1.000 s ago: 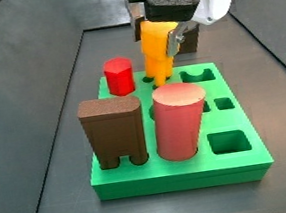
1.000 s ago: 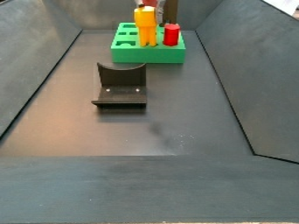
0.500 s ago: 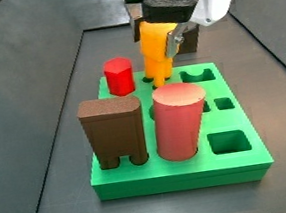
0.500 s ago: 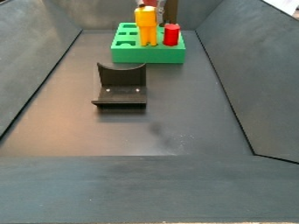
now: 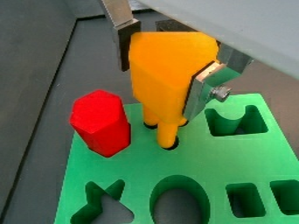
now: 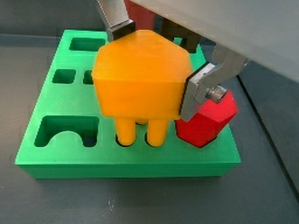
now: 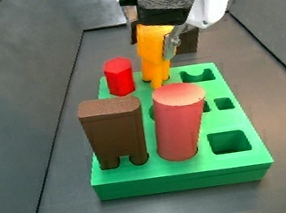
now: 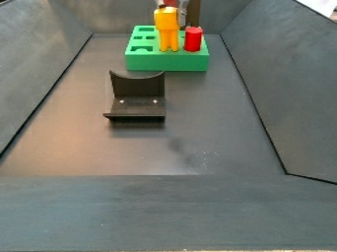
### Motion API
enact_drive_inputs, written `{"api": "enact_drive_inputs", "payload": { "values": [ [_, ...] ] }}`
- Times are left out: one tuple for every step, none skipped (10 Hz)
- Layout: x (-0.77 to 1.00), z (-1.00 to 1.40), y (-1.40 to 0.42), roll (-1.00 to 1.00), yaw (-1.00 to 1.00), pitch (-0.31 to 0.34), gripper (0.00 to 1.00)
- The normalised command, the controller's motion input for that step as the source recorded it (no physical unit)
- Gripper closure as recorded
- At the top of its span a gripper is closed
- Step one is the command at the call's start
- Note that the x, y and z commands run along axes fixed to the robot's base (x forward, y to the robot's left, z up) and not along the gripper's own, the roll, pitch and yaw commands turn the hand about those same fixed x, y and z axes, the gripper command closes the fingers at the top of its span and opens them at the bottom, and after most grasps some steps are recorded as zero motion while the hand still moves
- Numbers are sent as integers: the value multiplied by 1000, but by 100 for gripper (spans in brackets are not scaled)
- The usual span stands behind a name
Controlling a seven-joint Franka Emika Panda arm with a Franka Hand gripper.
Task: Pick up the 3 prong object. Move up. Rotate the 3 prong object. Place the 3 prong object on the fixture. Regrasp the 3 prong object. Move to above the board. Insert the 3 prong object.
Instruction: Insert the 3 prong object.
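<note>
The 3 prong object (image 5: 170, 83) is a yellow-orange block standing upright, prongs down, and my gripper (image 5: 167, 66) is shut on its sides. In both wrist views the silver fingers (image 6: 208, 83) press its flanks. Its prongs (image 6: 138, 131) reach down into a cut-out of the green board (image 6: 117, 162), right beside the red peg (image 6: 208, 118). In one side view the 3 prong object (image 7: 155, 54) stands at the board's (image 7: 184, 178) far end under the gripper (image 7: 162, 27). The fixture (image 8: 136, 95) sits bare on the floor, apart from the board (image 8: 165, 64).
A brown arch block (image 7: 111, 131) and a pink cylinder (image 7: 181, 121) stand in the board's near end. The red peg (image 7: 118, 77) stands close to the held piece. Several cut-outs (image 5: 237, 121) lie open. Sloped dark walls (image 8: 46, 89) enclose the floor.
The gripper has shifted a little sideways with the 3 prong object. Nothing else has moved.
</note>
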Motion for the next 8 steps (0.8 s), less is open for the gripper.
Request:
{"api": "enact_drive_inputs", "payload": {
  "values": [
    [-34,-71,-51,-217,0,-47,100],
    [0,-83,-126,-194,0,-23,100],
    [0,-49,-126,-193,0,0,100],
    [0,-149,-60,-161,0,-9,100],
    [0,-417,0,-181,0,-19,100],
    [-26,-486,23,-84,0,-40,100],
    [-26,-500,9,0,89,-56,100],
    [-37,-486,0,1,157,-80,100]
  ]
}}
